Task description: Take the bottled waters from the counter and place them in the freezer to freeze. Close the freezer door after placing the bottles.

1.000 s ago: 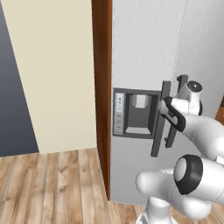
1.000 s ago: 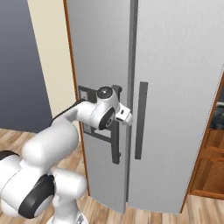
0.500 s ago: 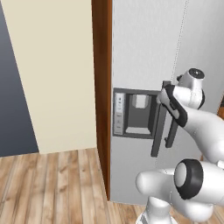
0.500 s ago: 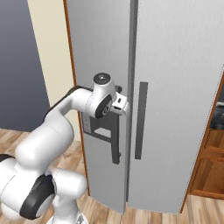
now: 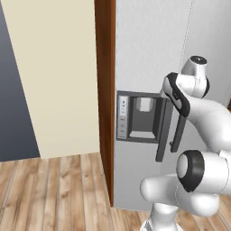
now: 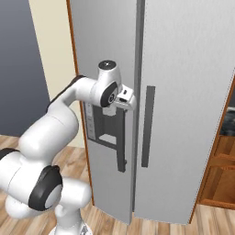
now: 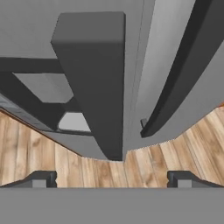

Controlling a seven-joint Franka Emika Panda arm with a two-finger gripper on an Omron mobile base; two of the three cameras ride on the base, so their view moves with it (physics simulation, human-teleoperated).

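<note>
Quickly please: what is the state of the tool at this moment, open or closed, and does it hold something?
Tool: open, holding nothing; its fingertips stand wide apart before the freezer door handle.

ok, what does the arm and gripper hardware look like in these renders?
Glossy white rounded arm links with dark grey-black joint bands and a round dark-capped wrist. No cables visible, just a small light marking on the dark wrist cap. The gripper has two small dark grey fingertips with lighter grey pads.

The end effector (image 6: 125, 100) has risen — nearer the freezer door handle's (image 6: 121, 142) top.
</note>
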